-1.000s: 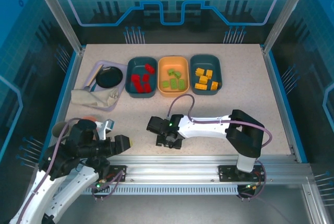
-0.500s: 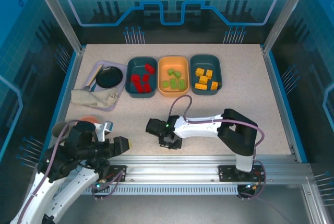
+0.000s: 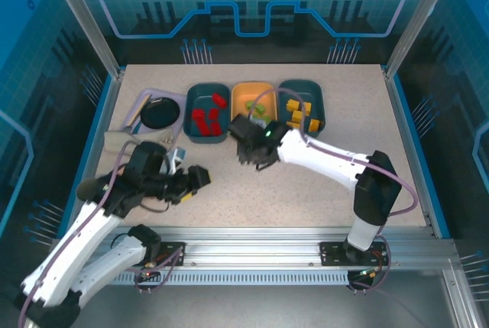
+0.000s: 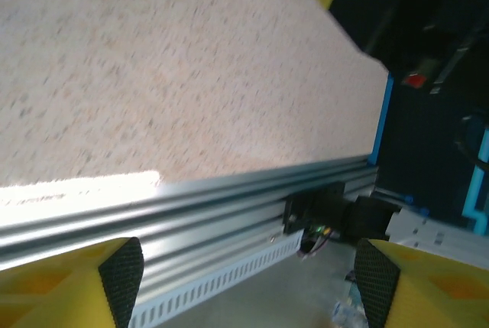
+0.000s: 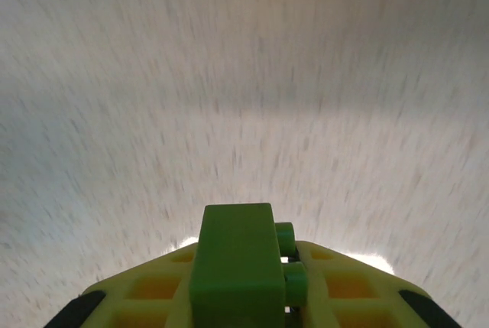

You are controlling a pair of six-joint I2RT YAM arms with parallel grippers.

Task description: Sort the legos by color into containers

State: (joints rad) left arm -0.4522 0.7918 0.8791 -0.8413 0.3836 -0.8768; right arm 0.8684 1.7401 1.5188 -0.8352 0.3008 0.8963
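- Nearest the bases, your left gripper sits well to the near-left of the orange tray. Its yellow, black-tipped fingers stand apart with nothing between them, above the speckled table and the ribbed aluminium rail.
- Your right gripper hangs just in front of the orange tray's near edge, its jaws clamped on one green brick.
- That brick is glossy, boxy plastic, seen end-on from the right wrist. Two round studs poke out on its right side, and a yellow finger presses against each flank.
- The table under the brick is smeared by motion blur in the right wrist view. At the top edge you get only a teal streak and an orange streak, too soft to read.
- The orange tray is a shallow, smooth-walled rounded rectangle. Light green bricks lie in it, but the gripper head covers its near half, so you cannot count them.
- Just left of the orange tray, the left teal tray has the same shape and holds red bricks.
- Just right of the orange tray, the right teal tray holds yellow-orange bricks. The arm crosses its near-left corner.
- Further left of the orange tray, a round black dish rests on a lavender tray beside a crumpled beige cloth.
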